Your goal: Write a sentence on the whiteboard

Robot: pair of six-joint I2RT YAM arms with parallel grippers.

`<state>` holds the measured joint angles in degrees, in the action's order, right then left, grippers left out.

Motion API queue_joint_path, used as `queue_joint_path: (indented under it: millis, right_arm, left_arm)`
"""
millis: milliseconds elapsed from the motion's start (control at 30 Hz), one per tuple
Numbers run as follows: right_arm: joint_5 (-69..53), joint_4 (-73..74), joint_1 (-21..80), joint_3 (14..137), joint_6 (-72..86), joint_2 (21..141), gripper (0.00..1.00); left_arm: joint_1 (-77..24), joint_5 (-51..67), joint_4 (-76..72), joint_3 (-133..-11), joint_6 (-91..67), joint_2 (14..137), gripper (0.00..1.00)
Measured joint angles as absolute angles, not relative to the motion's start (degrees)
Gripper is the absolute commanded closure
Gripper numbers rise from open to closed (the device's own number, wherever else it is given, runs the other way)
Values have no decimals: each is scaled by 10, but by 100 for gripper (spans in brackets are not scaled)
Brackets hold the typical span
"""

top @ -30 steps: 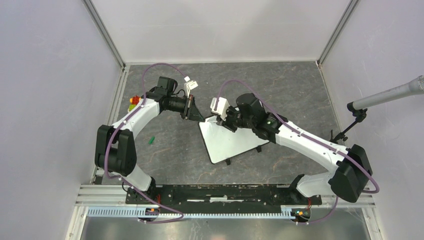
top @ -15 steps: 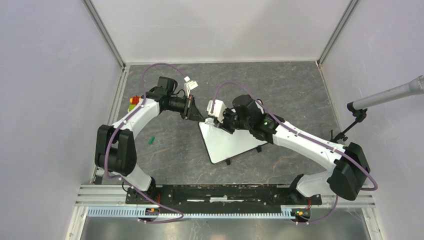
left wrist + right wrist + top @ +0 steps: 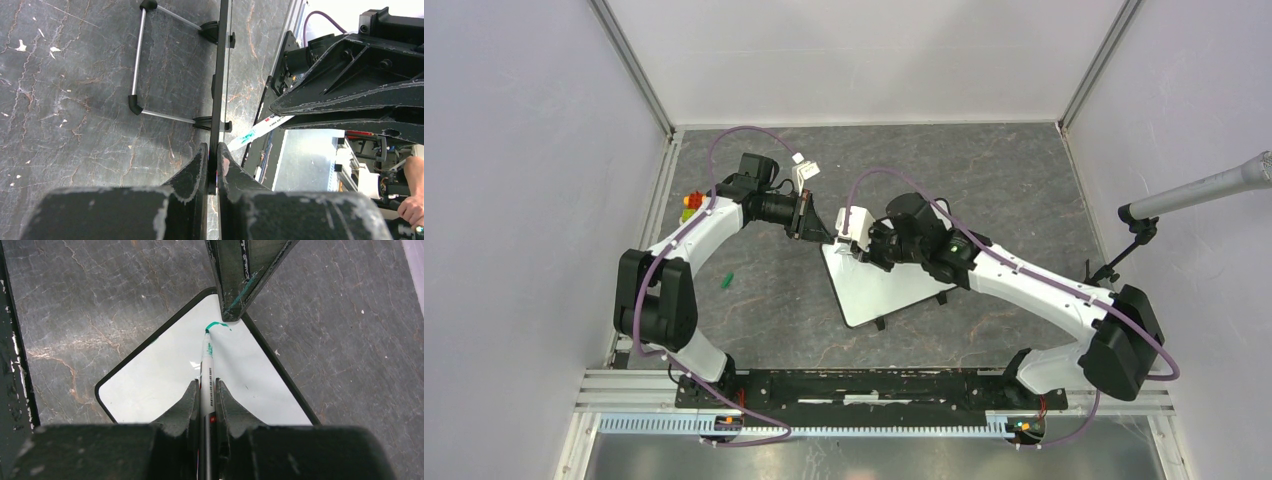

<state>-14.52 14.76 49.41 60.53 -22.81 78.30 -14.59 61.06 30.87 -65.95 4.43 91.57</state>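
Observation:
The whiteboard [image 3: 879,285] lies tilted on the dark table, white with a thin black frame. My left gripper [image 3: 824,233] is shut on its far left corner; in the left wrist view the board is an edge-on dark strip [image 3: 220,75] between the closed fingers [image 3: 192,172]. My right gripper [image 3: 206,386] is shut on a white marker [image 3: 207,370]. Its green tip touches the board [image 3: 165,375] near the held corner. A short green stroke [image 3: 217,324], the start of the sentence, runs from the tip. The marker also shows in the left wrist view [image 3: 255,131].
A small green cap [image 3: 726,281] lies on the table left of the board. Red, yellow and green bits [image 3: 691,203] sit by the left wall. The board's wire stand [image 3: 142,60] shows underneath. A grey pole juts in at the right.
My right gripper has moved only slightly with the marker, near the board's far left corner and the left gripper. The left arm and the board have stayed put.

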Motion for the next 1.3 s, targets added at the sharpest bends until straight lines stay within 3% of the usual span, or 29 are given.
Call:
queue_joint_path:
  millis: [500,1300]
  right_arm:
    - [-106,168,494,577,-248,756,100]
    - [-146,185,519,608,-242,774,100]
  left_arm:
    - [-145,611,309,-660,44,921,98]
    - [-145,616,309,-660,48,922,98]
